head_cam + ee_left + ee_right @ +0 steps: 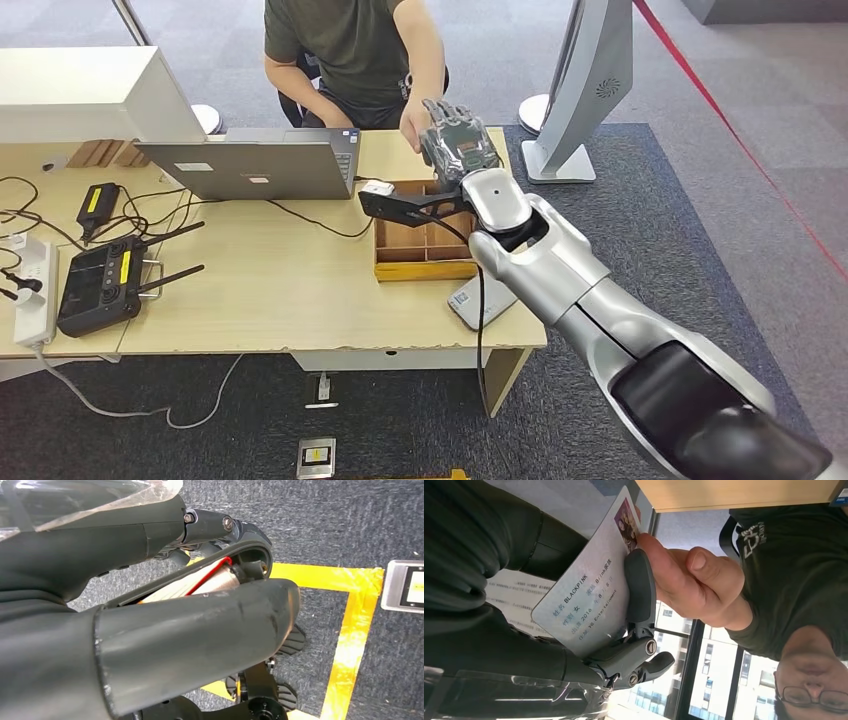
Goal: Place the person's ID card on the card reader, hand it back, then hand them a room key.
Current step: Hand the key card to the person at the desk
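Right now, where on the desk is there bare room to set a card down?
The widest bare patch of desk lies between the controller and the wooden tray, in front of the laptop. The left end is crowded with cables, a power strip and the controller. The right corner is taken by the tray, a pale device and the right hand holding the card.

Plastic, metal and wood, operator.
You see a glossy plastic ID card (584, 595), a smooth silver metal right arm (570, 280), a matt wood-look desk (270, 290) and rough carpet (700, 200).
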You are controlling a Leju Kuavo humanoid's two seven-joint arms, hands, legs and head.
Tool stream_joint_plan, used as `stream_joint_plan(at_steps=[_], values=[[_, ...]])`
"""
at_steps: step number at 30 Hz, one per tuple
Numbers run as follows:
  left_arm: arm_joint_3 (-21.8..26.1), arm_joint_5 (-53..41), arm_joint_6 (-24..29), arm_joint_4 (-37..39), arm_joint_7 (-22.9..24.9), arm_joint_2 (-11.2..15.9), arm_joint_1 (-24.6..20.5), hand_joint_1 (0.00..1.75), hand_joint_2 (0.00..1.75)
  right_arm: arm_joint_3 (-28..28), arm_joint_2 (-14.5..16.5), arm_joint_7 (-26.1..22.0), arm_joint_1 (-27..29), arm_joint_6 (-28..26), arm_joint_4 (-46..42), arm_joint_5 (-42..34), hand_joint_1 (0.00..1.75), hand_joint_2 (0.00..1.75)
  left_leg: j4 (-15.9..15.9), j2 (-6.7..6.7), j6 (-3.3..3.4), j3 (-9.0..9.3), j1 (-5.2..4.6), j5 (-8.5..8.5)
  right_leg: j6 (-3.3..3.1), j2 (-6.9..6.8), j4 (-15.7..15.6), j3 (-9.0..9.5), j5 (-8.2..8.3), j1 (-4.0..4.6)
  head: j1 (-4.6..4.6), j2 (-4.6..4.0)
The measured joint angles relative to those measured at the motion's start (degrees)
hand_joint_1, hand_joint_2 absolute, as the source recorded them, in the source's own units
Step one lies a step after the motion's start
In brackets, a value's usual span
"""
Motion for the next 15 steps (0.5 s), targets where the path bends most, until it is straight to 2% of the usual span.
stream_joint_plan(at_steps=[3,4,7,8,12,15], values=[[0.2,0.4,0.2,0.0,0.8,0.0,0.1,0.00,0.00,0.5,0.7,-0.3,-0.4,-0.5,1.5,-0.3,1.75,1.75,0.0,0.00,0.00,0.00,0.00,0.00,0.00,0.00,0.0,0.00,0.00,0.00,0.00,0.00],[0.3,0.5,0.2,0.0,0.9,0.0,0.1,0.00,0.00,0.6,1.0,-0.4,-0.5,-0.6,2.0,-0.3,1.62,1.75,0.0,0.00,0.00,-0.01,0.00,0.00,0.00,0.00,0.0,-0.01,0.00,0.00,0.00,0.00],[0.6,0.7,0.3,0.0,1.2,0.0,0.1,0.00,0.00,1.1,1.5,-0.5,-0.9,-0.9,3.2,-0.4,0.31,1.75,0.0,0.00,0.00,-0.02,0.00,0.00,0.00,0.00,0.0,-0.02,0.00,0.00,0.01,0.00],[0.7,0.8,0.3,0.0,1.2,-0.1,0.1,0.00,0.00,1.2,1.6,-0.5,-1.0,-1.1,3.5,-0.4,0.00,1.75,0.0,0.00,0.00,-0.02,0.00,0.00,0.00,0.00,0.0,-0.03,0.00,0.00,0.01,0.00],[1.2,1.2,0.8,0.0,1.3,-0.2,0.2,0.00,0.00,2.0,1.9,-2.8,-1.1,-4.3,4.4,-0.4,0.00,0.00,0.0,0.00,0.00,-0.02,0.00,0.00,0.00,0.00,0.0,-0.05,0.00,0.00,0.00,0.00],[1.4,1.4,1.0,0.0,1.3,-0.2,0.2,0.00,0.00,2.5,2.1,-3.7,-1.2,-5.8,4.8,-0.1,0.00,0.00,0.0,0.01,-0.01,-0.02,0.00,0.00,0.00,0.00,0.0,-0.05,0.00,0.01,-0.01,0.00]])
